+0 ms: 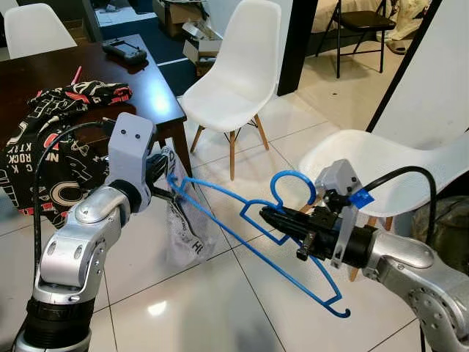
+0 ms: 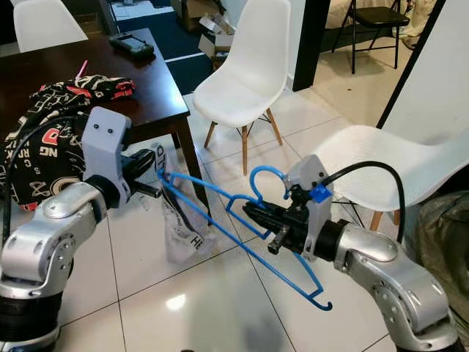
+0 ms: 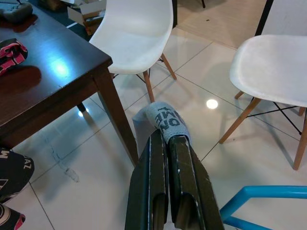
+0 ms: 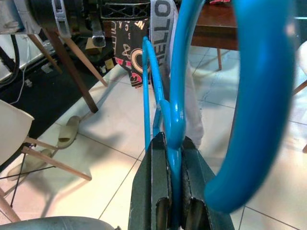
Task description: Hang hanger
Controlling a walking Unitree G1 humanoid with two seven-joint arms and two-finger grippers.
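Note:
My right gripper (image 1: 268, 215) is shut on the neck of a blue plastic hanger (image 1: 242, 220), just below its hook (image 1: 293, 183); the right wrist view shows the neck pinched between the fingers (image 4: 169, 143). The hanger is tilted, its far end by my left gripper (image 1: 163, 183) and its near end low by my right arm. The left gripper (image 3: 167, 140) is shut on the lettered grey band (image 3: 165, 122) of a pale garment (image 1: 183, 235), which hangs toward the floor beside the hanger's end.
A dark wooden table (image 1: 150, 92) stands at the left with a black patterned cloth (image 1: 66, 147) and a black device (image 1: 124, 50) on it. One white chair (image 1: 234, 73) is behind the hanger, another (image 1: 396, 161) close at the right. Tiled floor lies below.

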